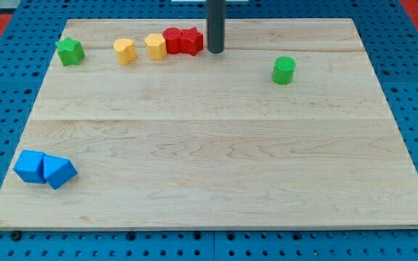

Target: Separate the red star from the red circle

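Red star (191,40) – edge just to the view's left of my tip (215,51)

Red star (191,40), red circle (173,39)

Pale grained wood board (216,145); matt blocks; dark matt rod (215,25).

Just to the view's left of my tip (215,51) the red star-shaped block (191,40) touches the red round block (173,39), blocking that side, while the wooden tabletop (216,159) toward the view's bottom and right lies open apart from the green cylinder block (284,70).
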### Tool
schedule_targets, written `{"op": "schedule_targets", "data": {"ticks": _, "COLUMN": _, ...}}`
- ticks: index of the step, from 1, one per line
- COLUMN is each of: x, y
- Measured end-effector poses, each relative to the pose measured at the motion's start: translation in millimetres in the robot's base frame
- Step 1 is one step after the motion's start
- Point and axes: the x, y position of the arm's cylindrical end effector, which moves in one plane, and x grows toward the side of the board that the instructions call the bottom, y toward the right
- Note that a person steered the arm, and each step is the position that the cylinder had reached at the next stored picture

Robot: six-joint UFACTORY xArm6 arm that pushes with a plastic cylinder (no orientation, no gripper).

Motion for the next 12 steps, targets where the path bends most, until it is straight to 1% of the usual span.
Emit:
{"op": "schedule_targets", "data": {"ticks": 1, "x": -35, "y": 13}}
{"op": "schedule_targets", "data": {"ticks": 2, "x": -83, "y": 15}}
{"op": "schedule_targets", "data": {"ticks": 4, "x": -73, "y": -54}}
{"op": "schedule_targets", "data": {"ticks": 6, "x": -37, "y": -68}}
{"op": "schedule_targets", "data": {"ticks": 8, "x": -29, "y": -78}}
{"op": "schedule_targets", "data": {"ticks": 9, "x": -4, "y": -79}}
{"op": "schedule_targets", "data": {"ticks": 10, "x": 4, "y": -79}}
{"op": "schedule_targets", "data": {"ticks": 12, "x": 4, "y": -92}}
